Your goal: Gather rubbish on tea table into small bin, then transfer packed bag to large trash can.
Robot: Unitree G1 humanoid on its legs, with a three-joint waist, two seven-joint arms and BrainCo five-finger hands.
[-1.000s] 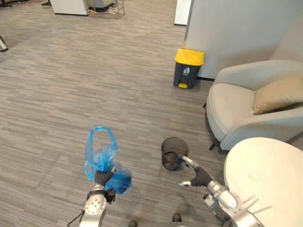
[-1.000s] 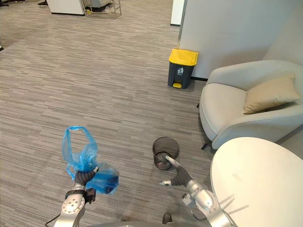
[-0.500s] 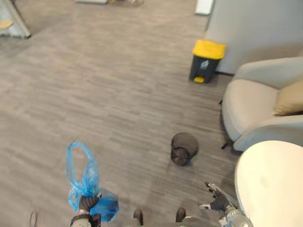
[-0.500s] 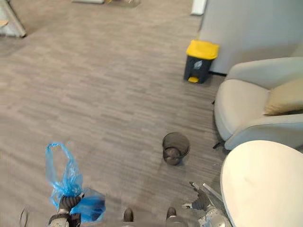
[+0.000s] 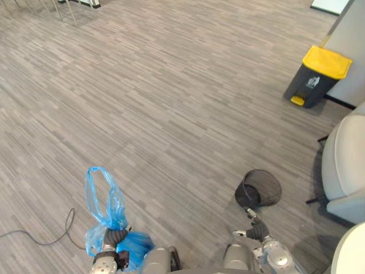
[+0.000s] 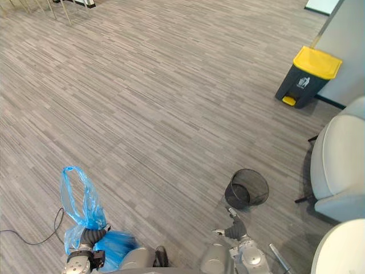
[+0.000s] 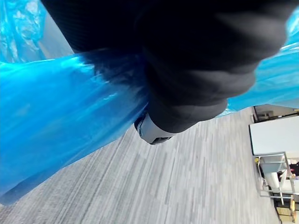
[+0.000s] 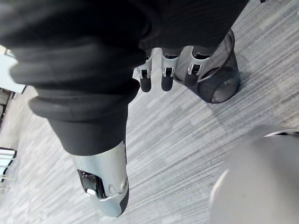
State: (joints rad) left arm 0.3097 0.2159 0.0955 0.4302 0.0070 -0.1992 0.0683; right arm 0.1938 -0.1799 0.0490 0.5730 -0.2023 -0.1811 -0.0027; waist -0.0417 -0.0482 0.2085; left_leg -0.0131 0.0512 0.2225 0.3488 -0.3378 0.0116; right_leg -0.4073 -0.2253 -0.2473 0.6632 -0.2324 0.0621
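Left hand (image 5: 112, 237) at 7 o'clock, fingers curled round neck of crinkly blue plastic bag (image 5: 104, 198). Right hand (image 5: 256, 230) at 5, fingers loose, empty, near round black mesh bin (image 5: 259, 188).

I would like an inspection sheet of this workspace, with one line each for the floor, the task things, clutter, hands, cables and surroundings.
Surface: floor of grey planks.
Job's things: blue bag held up off the floor; small bin of dark mesh on the floor by the armchair; trash can with its yellow lid shut, by the wall; edge of the tea table shows bare.
Clutter: nothing seen.
Hands: left hand curled round the bag's neck; right hand open, holding nothing, near the small bin.
Cables: a thin dark one loose on the floor near the left hand.
Surroundings: pale armchair; grey wall.
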